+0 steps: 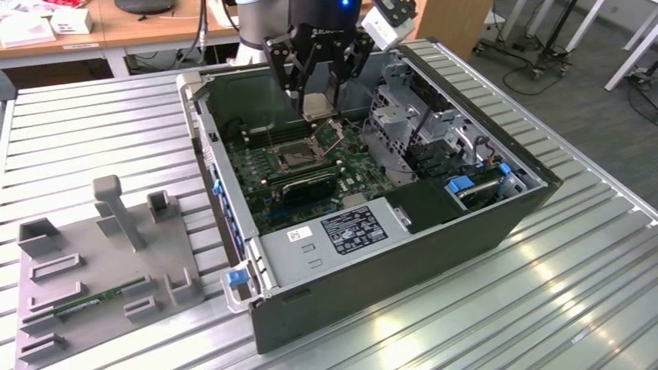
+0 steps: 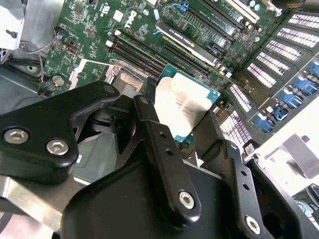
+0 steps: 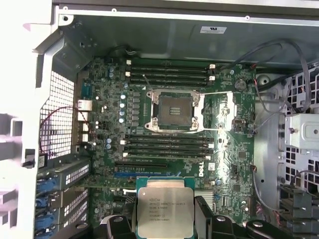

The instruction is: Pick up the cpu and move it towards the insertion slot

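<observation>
We saw the gripper (image 1: 320,104) hanging inside the open computer case (image 1: 432,231), its two black fingers (image 2: 162,144) clamped on the cpu (image 3: 164,211) from opposite edges. The fingers stood only as far apart as the chip is wide. In both wrist views the cpu showed its pale metal face with a thin teal rim, held flat between the fingers and clear of the motherboard (image 3: 104,99) below it.

The insertion slot (image 3: 174,108) lay open on the motherboard, a dark square in a silver frame, with memory slots (image 3: 169,72) on one side of it and more of them on the opposite side. In the first wrist view the cpu sat apart from the insertion slot, beyond the nearer row of memory slots and over the long card slots. In the exterior view the gripper hung just past the insertion slot (image 1: 293,156), toward the far wall of the case.

The case lay on its side on the metal worktop (image 1: 103,131). To the exterior view's left of the case stood a grey holder tray (image 1: 98,270) with a green memory stick (image 1: 88,302) lying in it.
</observation>
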Motion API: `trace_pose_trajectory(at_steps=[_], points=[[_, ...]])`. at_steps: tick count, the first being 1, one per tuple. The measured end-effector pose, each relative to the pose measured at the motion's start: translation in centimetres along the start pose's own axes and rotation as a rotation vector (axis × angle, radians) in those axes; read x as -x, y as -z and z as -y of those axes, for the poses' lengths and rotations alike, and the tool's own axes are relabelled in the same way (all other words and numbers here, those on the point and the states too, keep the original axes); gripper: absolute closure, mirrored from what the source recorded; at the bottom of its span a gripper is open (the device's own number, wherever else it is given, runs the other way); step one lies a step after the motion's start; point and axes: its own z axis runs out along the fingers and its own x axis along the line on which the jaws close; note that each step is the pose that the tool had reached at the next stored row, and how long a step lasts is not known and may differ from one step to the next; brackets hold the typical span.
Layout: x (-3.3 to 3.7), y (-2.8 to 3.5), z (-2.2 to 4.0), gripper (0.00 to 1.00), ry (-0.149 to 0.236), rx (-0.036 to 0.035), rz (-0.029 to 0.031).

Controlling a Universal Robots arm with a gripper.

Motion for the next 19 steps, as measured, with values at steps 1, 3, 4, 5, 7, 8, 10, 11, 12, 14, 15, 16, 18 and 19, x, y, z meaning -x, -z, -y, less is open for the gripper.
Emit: trace_pose_trajectory(at_steps=[1, 3, 4, 5, 7, 8, 10, 11, 12, 14, 15, 16, 18, 19], points=[[0.00, -0.01, -0.06, 0.45, 0.000, 0.0000, 0.0000], [0.00, -0.02, -0.17, 0.45, 0.000, 0.0000, 0.0000], [0.01, -0.03, -0.23, 0.45, 0.000, 0.0000, 0.0000], [0.01, -0.03, -0.29, 0.45, 0.000, 0.0000, 0.0000], [0.01, -0.05, -0.40, 0.45, 0.000, 0.0000, 0.0000], [0.02, -0.06, -0.46, 0.45, 0.000, 0.0000, 0.0000], [0.02, -0.07, -0.58, 0.45, 0.000, 0.0000, 0.0000], [0.02, -0.08, -0.65, 0.45, 0.000, 0.0000, 0.0000], [0.03, -0.09, -0.70, 0.45, 0.000, 0.0000, 0.0000], [0.03, -0.11, -0.82, 0.45, 0.000, 0.0000, 0.0000], [0.04, -0.11, -0.87, 0.45, 0.000, 0.0000, 0.0000], [0.04, -0.12, -0.93, 0.45, 0.000, 0.0000, 0.0000], [0.05, -0.14, -1.05, 0.45, 0.000, 0.0000, 0.0000], [0.06, -0.15, -1.12, 0.45, 0.000, 0.0000, 0.0000]])
